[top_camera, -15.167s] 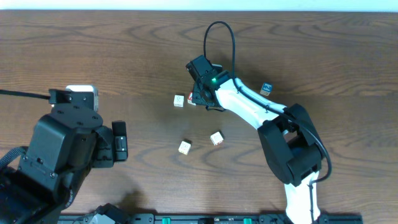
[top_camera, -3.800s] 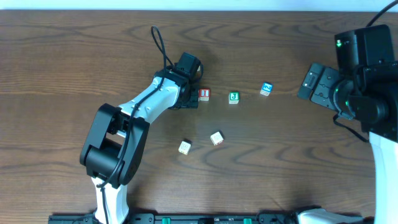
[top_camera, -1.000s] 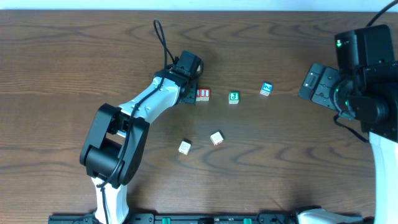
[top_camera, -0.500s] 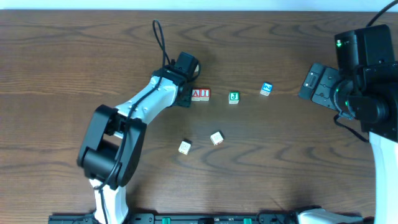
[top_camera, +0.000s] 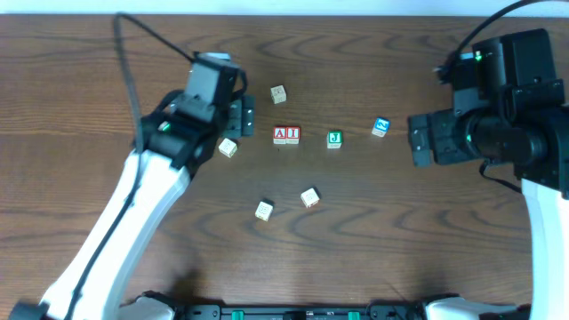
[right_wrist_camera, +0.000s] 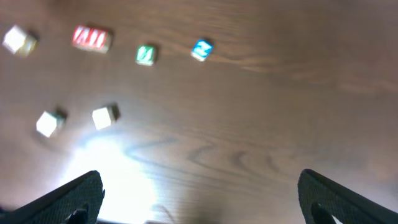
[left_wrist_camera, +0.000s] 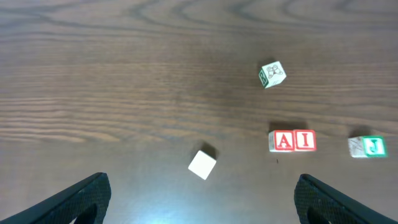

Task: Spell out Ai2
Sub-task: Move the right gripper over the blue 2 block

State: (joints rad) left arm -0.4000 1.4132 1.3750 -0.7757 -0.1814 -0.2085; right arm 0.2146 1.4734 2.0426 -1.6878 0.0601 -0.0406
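Observation:
Two red-lettered blocks, A (top_camera: 280, 135) and I (top_camera: 293, 135), sit side by side touching mid-table; the left wrist view shows A (left_wrist_camera: 284, 140) and I (left_wrist_camera: 305, 140) too. A green J block (top_camera: 334, 138) lies to their right, then a blue block (top_camera: 380, 127) whose mark I cannot read. My left gripper (top_camera: 238, 116) hovers high, left of the A block, open and empty (left_wrist_camera: 202, 208). My right gripper (top_camera: 418, 142) hangs open and empty right of the blue block (right_wrist_camera: 201, 50); the right wrist view is blurred.
Loose pale blocks lie around: one with a green picture (top_camera: 278, 93) behind the A, a plain one (top_camera: 228, 148) under the left gripper, and two (top_camera: 309, 197) (top_camera: 264, 211) nearer the front. Both arms stand above the wooden table (top_camera: 89, 71).
The left gripper has opened wide, lifted and drawn back left from the A block, which stays against the I. Two pale blocks it hid now show. The right arm has shifted left.

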